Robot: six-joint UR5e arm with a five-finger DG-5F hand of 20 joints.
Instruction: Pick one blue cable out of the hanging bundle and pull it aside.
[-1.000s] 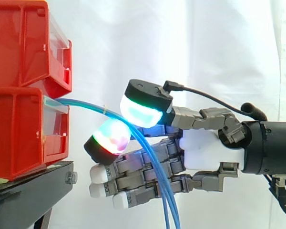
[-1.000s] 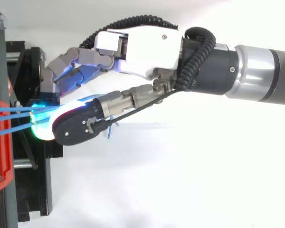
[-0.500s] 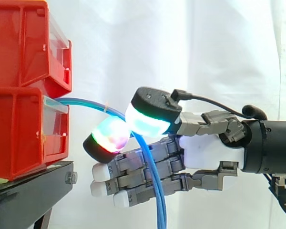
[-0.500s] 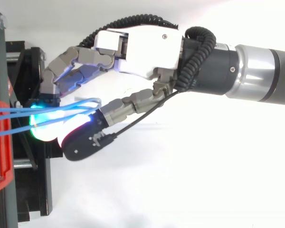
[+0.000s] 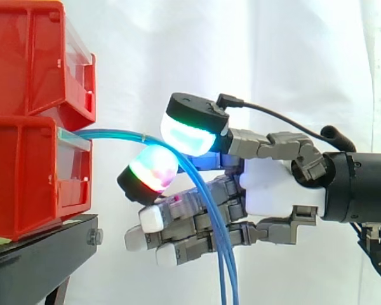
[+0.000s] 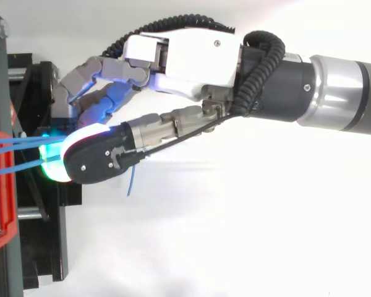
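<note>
Risen slightly, robot hand (image 5: 279, 190) seemingly pinches blue cables (image 5: 223, 254) (between glowing pads (image 5: 153, 170)).

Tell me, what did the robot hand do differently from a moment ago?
The hand swung its thumb back over the blue cables and closed it toward the glowing fingertip, so the cables are pinched between the pads. Half a second ago the thumb had swung aside. The lower fingers moved up slightly. The red bins and black stand stayed put.
</note>
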